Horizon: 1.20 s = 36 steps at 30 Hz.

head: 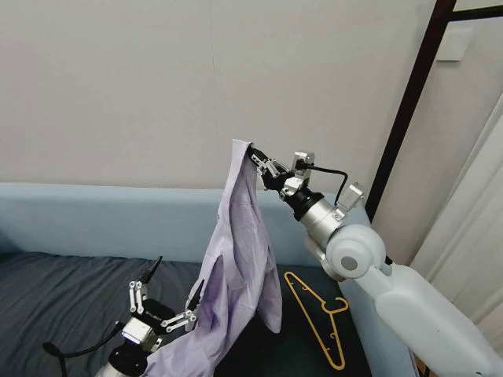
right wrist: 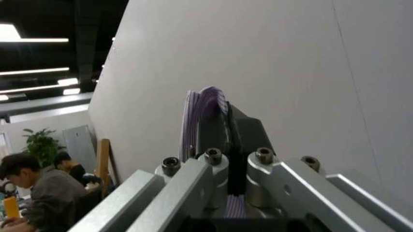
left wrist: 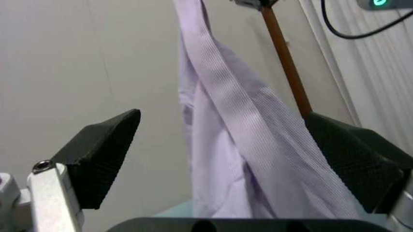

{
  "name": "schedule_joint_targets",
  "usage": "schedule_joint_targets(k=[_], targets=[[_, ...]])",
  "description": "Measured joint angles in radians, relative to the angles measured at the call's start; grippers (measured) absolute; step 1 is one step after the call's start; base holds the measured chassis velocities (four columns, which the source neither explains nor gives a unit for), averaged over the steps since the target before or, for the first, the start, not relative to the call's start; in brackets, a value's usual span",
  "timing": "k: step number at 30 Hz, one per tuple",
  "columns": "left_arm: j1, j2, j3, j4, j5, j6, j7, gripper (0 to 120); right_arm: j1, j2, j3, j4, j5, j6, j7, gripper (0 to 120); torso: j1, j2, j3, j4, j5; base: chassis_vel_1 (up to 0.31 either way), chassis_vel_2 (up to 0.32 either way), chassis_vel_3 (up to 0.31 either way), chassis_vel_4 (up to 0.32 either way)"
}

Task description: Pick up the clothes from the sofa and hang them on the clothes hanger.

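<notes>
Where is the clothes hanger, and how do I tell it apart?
Look at the pale blue sofa with the dark grey seat cushion. Near the seat's right end, just right of the hanging lilac shirt, a thin yellow hanger lies flat. It is the only yellow thing there, a slim triangular outline with a hook.

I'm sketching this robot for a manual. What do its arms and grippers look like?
The right arm is a smooth white shell with a round grey joint cap, then a silver wrist with a looping black cable. The right gripper and left gripper are bare silver linkages with bolts, tipped by black ribbed pads. Another cable, also black, hangs off the left wrist.
</notes>
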Motion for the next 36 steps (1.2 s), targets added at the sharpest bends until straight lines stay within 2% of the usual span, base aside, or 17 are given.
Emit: schedule_joint_targets(k=[6,10,17,21,27,30,36], targets=[[-0.072,-0.002,0.075,0.078,-0.063,0.053,0.014,100,0.006,0.03,-0.018,-0.028,-0.016,0.002,-0.004,0,0.0,0.0,0.0,0.0001,0.0002,0.0,0.0,0.0,0.0],[-0.123,-0.037,0.135,0.129,-0.087,0.109,-0.029,100,0.018,0.05,-0.036,-0.052,-0.029,0.005,-0.011,0,0.0,0.0,0.0,0.0003,0.0002,0.0,0.0,0.0,0.0],[-0.143,-0.098,0.205,0.167,-0.012,0.148,-0.119,100,0.021,0.047,-0.034,-0.062,-0.032,0.007,-0.013,0,0.0,0.0,0.0,0.0001,0.0004,0.0,0.0,0.0,0.0],[-0.161,-0.179,0.248,0.193,0.05,0.182,-0.213,100,0.02,0.044,-0.03,-0.063,-0.032,0.008,-0.013,0,0.0,0.0,0.0,0.0,0.0005,0.0,0.0,0.0,0.0],[-0.15,-0.249,0.255,0.177,0.097,0.212,-0.3,100,0.012,0.041,-0.03,-0.055,-0.032,0.008,-0.018,0,0.0,0.0,0.0,0.0001,0.0005,0.0,0.0,0.0,0.0],[-0.143,-0.256,0.249,0.161,0.108,0.218,-0.317,100,0.009,0.039,-0.029,-0.053,-0.032,0.008,-0.019,0,0.0,0.0,0.0,0.0,0.0004,0.0,0.0,0.0,0.0],[-0.067,-0.223,0.198,0.053,0.145,0.186,-0.322,100,0.006,0.036,-0.022,-0.055,-0.035,0.01,-0.022,0,0.0,0.0,0.0,0.0002,0.0004,0.0,0.0,0.0,0.0]])
